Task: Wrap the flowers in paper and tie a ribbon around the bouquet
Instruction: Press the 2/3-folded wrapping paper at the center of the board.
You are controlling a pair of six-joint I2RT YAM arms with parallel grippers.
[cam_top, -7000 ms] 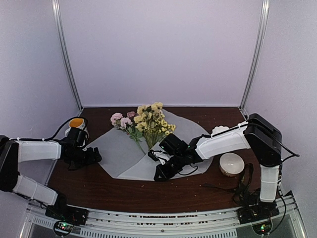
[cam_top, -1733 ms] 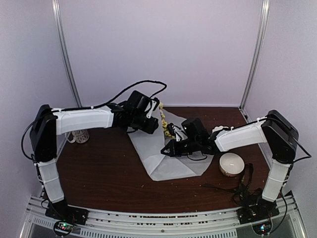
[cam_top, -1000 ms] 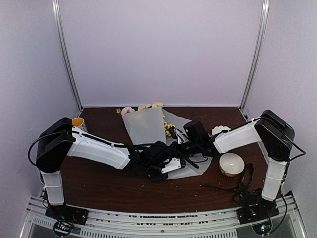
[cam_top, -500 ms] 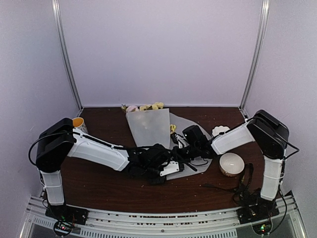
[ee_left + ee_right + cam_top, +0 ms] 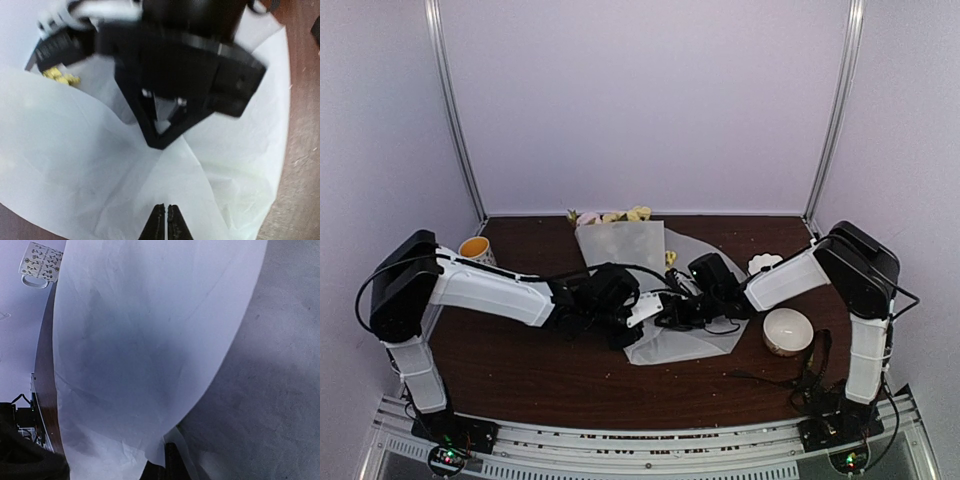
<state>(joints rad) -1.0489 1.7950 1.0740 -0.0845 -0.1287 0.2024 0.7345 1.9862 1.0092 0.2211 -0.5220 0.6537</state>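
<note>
mug (image 5: 473, 248): far L of bench (image 5: 520, 370), upright, yellow-orange inside; R wrist cam shows it white w/ small dark pattern, handle on show.
L arm (image 5: 490, 290): white links, stretched low across bench from L edge twd centre, wrist end over near-L corner of paper.
L jaws: pressed together, only a hairline betw. tips in L wrist cam; tips sit right at the sheet where a crease runs out from them. Can't tell if a layer is pinched.
flowers (image 5: 610, 216): back-centre of bench, mostly covered; a few yellow + one pale pink bloom peek past the far edge of the folded flap. L wrist cam: small yellow cluster showing at a gap in the sheet, upper L.
paper (image 5: 620, 248): pale grey-white sheet mid-bench. L part folded over the flowers as a flat flap, straight far edge; R part lies open on bench, running out to R and to a point near front-centre. Flaps overlap where both sets of jaws meet.
R jaws: pressed together, fingers form a closed V in L wrist cam, tip on the seam where the 2 flaps meet, facing L jaws, close but apart. Can't tell if they pinch the sheet. R wrist cam mostly filled by the flap hanging just in front.
R arm (image 5: 780, 280): reaches from R side twd centre, wrist low over open part of sheet.
small white dish (image 5: 763, 263): wavy rim, by R edge of paper, behind R arm.
bowl (image 5: 787, 330): white, round, upright, R of paper, on bare bench.
</note>
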